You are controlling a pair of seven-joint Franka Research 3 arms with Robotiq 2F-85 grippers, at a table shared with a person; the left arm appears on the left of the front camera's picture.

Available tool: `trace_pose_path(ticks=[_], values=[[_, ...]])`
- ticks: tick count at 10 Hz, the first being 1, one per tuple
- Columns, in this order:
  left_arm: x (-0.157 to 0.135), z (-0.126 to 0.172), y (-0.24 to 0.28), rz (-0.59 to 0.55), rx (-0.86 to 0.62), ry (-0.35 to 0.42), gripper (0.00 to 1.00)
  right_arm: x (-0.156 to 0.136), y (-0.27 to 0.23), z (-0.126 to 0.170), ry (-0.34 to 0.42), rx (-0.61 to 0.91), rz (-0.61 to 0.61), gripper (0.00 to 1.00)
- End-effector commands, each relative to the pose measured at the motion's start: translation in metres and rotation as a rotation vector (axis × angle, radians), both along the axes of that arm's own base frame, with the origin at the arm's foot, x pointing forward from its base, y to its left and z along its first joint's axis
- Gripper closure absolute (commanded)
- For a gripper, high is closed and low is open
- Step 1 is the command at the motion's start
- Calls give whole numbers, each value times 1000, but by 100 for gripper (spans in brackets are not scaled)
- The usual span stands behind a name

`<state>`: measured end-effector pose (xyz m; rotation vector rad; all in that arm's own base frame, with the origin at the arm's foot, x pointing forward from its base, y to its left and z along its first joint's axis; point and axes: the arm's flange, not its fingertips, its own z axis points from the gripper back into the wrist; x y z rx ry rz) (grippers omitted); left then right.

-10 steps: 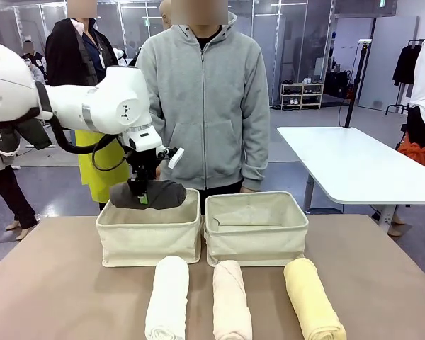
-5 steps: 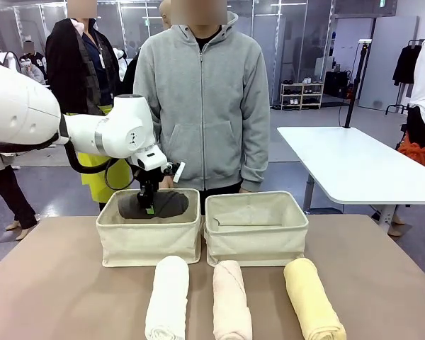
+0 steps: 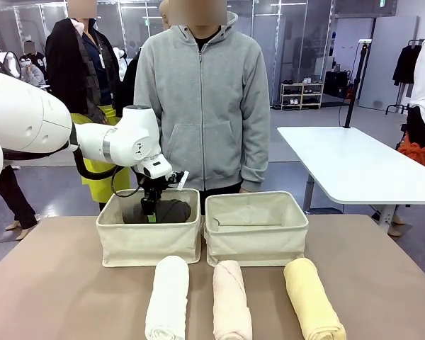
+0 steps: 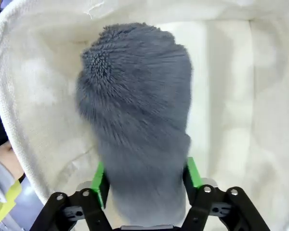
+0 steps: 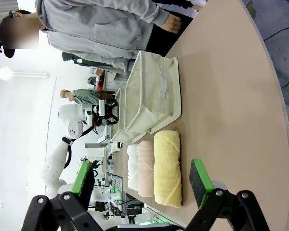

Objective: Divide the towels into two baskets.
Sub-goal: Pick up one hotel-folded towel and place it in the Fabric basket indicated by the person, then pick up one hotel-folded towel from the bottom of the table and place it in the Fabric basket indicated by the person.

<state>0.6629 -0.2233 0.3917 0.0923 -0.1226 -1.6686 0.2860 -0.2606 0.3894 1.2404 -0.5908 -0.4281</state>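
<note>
**Q:** Left wrist view: left hand (image 4: 145,168) is down inside the basket (image 4: 33,96), with the dark grey towel (image 4: 135,96) lying between its pads (image 4: 99,177). Is it gripping?

**A:** Can't tell tbh, the pads just flank it. Right hand (image 5: 141,166) is spread wide and holding nothing.

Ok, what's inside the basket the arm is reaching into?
A dark grey towel is in the basket, with the left pincer straddling it. The basket floor under the towel is covered.
</note>
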Motion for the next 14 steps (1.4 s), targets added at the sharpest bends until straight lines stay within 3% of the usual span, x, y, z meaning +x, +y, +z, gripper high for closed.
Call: trace_pose_path(ticks=[1,3,4,13,14], values=[[0,11,4,25,1,-7,0,-1,0,3,-11,4,-3,0],[-10,17,11,51,11,-2,0,-1,0,3,-11,4,-3,0],[1,7,2,15,-6,-10,0,-1,0,3,-11,4,-3,0],[0,6,-1,18,-11,-2,0,-1,0,3,-11,4,-3,0],[-5,29,2,89,-64,9,0,-1,0,3,-11,4,-3,0]])
